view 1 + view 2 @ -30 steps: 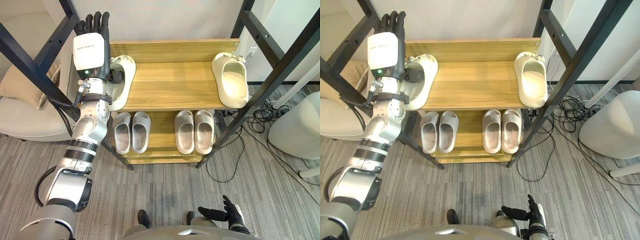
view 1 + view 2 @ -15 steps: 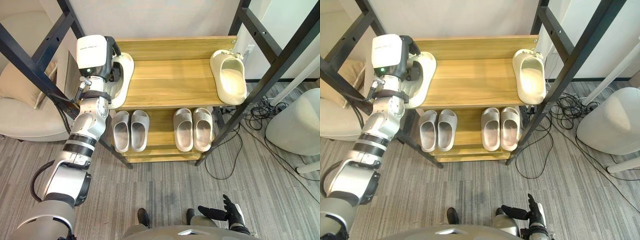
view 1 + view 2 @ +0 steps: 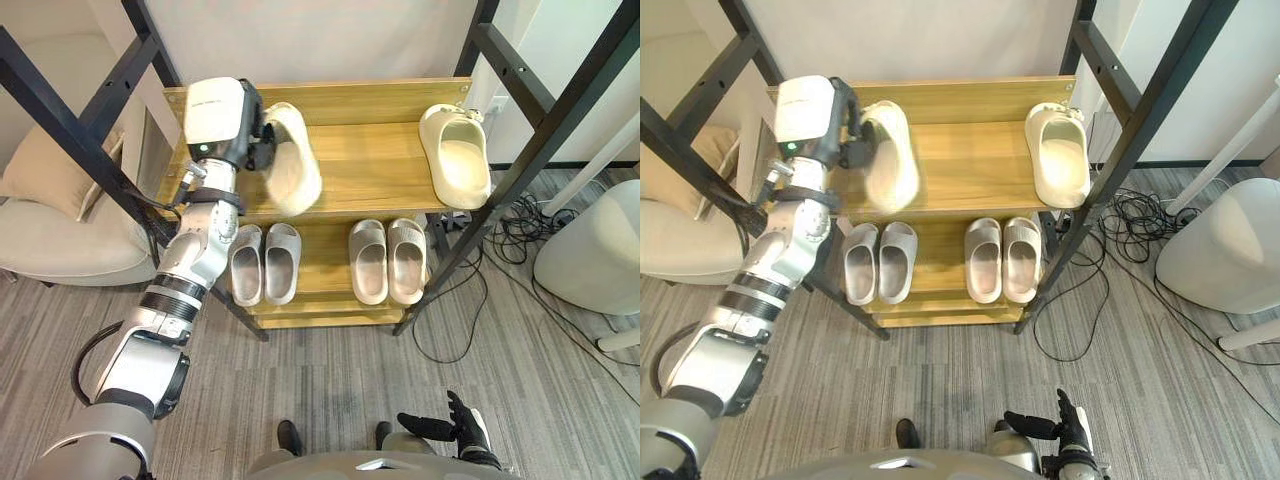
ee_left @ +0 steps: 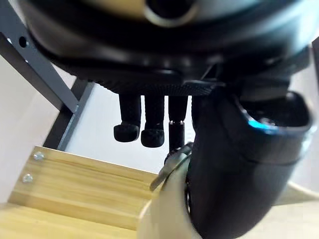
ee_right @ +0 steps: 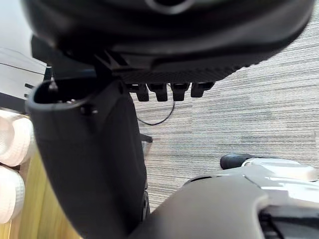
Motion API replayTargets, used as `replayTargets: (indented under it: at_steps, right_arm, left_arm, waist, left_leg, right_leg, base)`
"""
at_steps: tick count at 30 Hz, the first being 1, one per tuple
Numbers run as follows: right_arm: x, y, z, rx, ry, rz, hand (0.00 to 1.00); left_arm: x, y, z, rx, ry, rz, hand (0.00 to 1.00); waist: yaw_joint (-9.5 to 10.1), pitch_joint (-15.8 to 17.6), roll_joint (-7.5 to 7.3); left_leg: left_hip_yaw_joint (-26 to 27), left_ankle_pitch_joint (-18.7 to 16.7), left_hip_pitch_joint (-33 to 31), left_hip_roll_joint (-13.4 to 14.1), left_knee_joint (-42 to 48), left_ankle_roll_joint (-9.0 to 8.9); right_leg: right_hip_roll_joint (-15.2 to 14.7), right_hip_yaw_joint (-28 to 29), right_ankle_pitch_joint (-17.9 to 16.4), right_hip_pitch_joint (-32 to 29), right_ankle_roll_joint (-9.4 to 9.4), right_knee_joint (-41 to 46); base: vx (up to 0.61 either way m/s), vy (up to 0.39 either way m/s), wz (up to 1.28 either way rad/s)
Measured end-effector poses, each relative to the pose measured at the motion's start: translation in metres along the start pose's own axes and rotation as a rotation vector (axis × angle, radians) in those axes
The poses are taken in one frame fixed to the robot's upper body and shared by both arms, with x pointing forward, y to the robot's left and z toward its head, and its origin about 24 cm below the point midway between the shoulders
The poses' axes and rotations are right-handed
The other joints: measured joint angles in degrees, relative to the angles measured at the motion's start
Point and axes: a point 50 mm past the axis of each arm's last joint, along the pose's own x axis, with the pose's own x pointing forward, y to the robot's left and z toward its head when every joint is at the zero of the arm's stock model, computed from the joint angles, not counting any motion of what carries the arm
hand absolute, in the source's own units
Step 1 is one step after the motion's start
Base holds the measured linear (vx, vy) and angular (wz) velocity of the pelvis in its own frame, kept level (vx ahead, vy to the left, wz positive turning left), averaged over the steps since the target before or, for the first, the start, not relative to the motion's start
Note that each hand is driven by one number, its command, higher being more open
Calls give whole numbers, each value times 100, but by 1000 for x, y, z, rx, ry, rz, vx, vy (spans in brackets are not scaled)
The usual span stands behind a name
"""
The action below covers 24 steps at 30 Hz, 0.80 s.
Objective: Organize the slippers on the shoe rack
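My left hand [image 3: 232, 118] is shut on a cream slipper [image 3: 291, 160] and holds it roughly upright just above the left part of the wooden shoe rack's top shelf [image 3: 372, 172]. In the left wrist view the fingers [image 4: 144, 133] and thumb [image 4: 239, 169] curl over the slipper's rim [image 4: 162, 214]. The matching cream slipper [image 3: 458, 155] lies flat at the shelf's right end. A grey pair [image 3: 263, 262] and a beige pair [image 3: 388, 260] sit side by side on the lower shelf. My right hand [image 3: 452, 424] hangs open low over the floor.
Black metal frame posts [image 3: 545, 150] cross in front of both sides of the rack. A pale cushioned seat [image 3: 50, 215] stands to the left, a white rounded object [image 3: 592, 250] to the right, and loose cables [image 3: 500, 250] lie on the grey floor.
The left hand curled round the cream slipper at the top shelf's left edge, lifted it and carried it right. The right hand stayed still.
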Motion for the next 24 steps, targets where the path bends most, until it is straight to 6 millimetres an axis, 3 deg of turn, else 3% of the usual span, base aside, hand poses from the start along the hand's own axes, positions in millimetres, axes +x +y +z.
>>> replayTargets:
  at_steps: [8,23,24]
  right_arm:
    - [3,-4,3,-7,3,-16,100]
    - [5,-11,1,58,34,-67,100]
    - [5,-11,0,88,36,-75,100]
  left_arm:
    - [-6,-17,38,-125,-108,-45,0]
    - [9,-25,47,-127,-104,-80,0]
    - [17,-23,44,-109,-84,-66,0]
  waist:
    - [-181,20,146]
    - [-374,47,297]
    - [-477,48,305]
  left_leg:
    - [28,0,46,-4,-3,1]
    - [315,-54,78,13,-31,-11]
    - [406,-75,64,16,-30,-28]
  right_leg:
    - [-2,19,8,49,11,-31]
    - [14,265,189,39,32,-263]
    - [16,344,217,-2,40,-309]
  base:
    - [0,0,0]
    - [-15,10,-10]
    - [-9,17,-24]
